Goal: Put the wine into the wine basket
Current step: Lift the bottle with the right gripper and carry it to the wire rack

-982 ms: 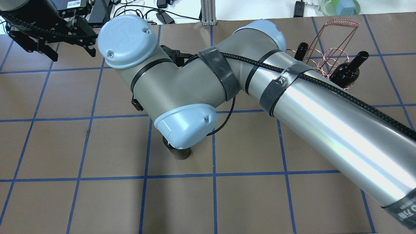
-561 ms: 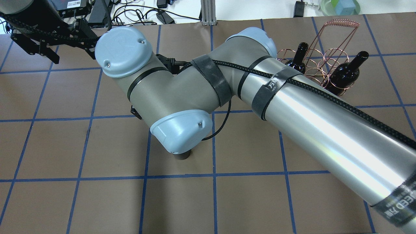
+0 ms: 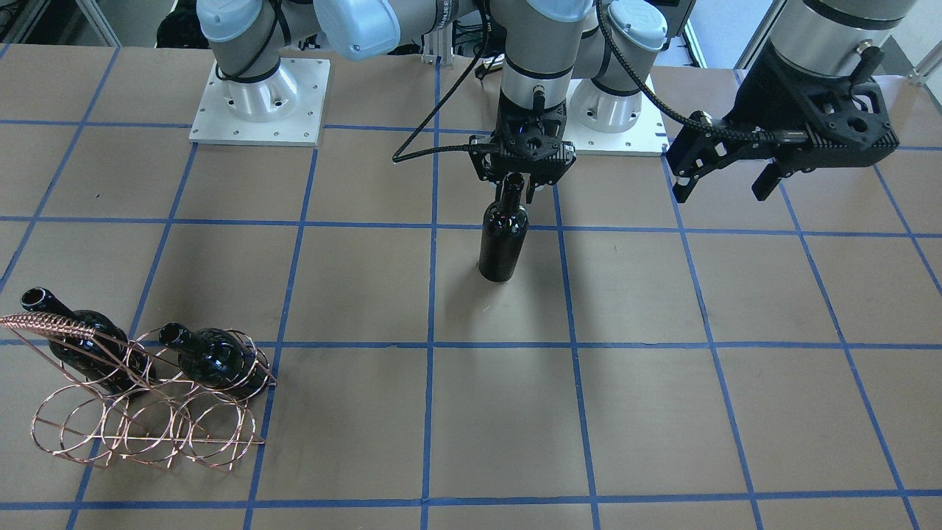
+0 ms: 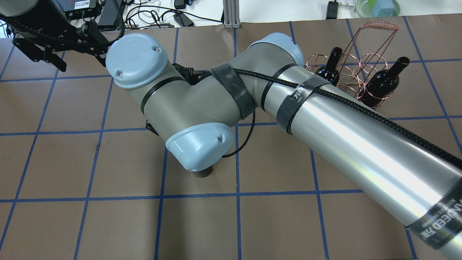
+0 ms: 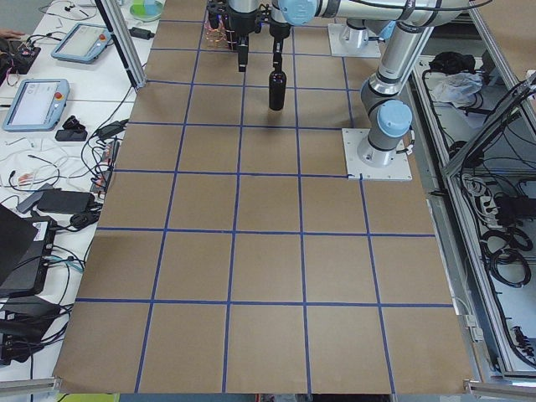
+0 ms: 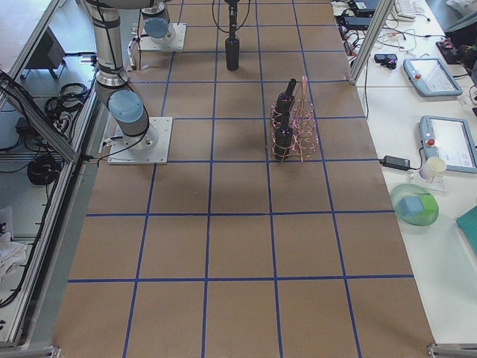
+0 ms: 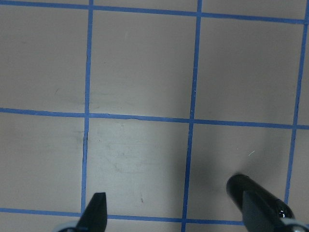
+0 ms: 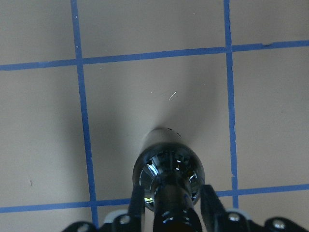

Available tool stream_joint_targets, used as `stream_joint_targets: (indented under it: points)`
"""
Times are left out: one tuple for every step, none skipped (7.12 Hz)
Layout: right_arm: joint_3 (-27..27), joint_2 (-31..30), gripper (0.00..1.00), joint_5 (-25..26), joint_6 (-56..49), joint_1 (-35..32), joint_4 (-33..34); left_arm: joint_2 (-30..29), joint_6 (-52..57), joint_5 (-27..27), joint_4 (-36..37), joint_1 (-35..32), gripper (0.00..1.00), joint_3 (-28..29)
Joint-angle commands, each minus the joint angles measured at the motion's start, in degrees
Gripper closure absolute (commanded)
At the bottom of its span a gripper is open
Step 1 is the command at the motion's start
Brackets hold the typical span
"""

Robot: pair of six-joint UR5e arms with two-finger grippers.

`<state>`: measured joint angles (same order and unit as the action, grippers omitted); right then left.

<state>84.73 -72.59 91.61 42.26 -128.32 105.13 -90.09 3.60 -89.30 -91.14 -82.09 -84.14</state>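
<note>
The wine stands upright on the brown table, near its middle, inside one square of the blue tape grid. It is a glossy black bottle, and its base rests flat on the paper.

The right gripper is directly above the wine and points straight down. Its two fingers are on both sides of the long neck, just under the lip. In the right wrist view the neck passes between them, and a thin gap seems to remain on each side. So the jaws are narrow around the neck, slightly open, and do not appear to press on it. In the overhead view the big right arm covers almost the whole bottle, and only the base shows under a blue joint cap.

The left gripper hangs above the table on the robot's left side, well apart from the wine. Its jaws are wide. In the left wrist view only brown paper and blue lines lie between the fingertips.

The wine basket stands on the robot's right side, near the table edge far from the robot and well apart from the wine. It is a copper wire rack of round rings with a coiled handle on top. Two other black bottles lean in its rings, necks upward, one at each end with rings between them
</note>
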Motion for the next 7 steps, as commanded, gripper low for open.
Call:
stream_joint_targets:
  points:
    - [0.17, -0.01, 0.63, -1.61, 0.01, 0.00, -0.11, 0.00, 0.00, 0.00, 0.00, 0.00, 0.00, -0.06]
    - [0.17, -0.01, 0.69, -1.53, -0.16, 0.00, -0.37, 0.00, 0.00, 0.00, 0.00, 0.00, 0.00, -0.06]
    - [0.17, -0.10, 0.73, -1.26, -0.34, 0.00, -0.28, -0.09, 0.00, 0.00, 0.00, 0.00, 0.00, -0.06]
    - [0.00, -0.62, 0.80, -0.65, -1.21, 0.17, -0.28, -0.09, -0.09, 0.00, 0.00, 0.00, 0.00, -0.06]
    - [-0.44, -1.76, 0.87, -0.21, -3.65, 1.13, -0.72, -0.09, -0.09, -0.09, 0.00, 0.00, 0.00, -0.06]
    - [-0.71, -3.42, 0.90, 0.92, -6.98, 2.36, -3.50, -0.17, -0.09, 0.00, 0.00, 0.00, 0.00, -0.06]
    - [-0.71, -5.44, 0.90, 1.02, -9.80, 5.24, -5.53, -0.18, -0.09, 0.00, 0.00, 0.00, 0.00, -0.06]
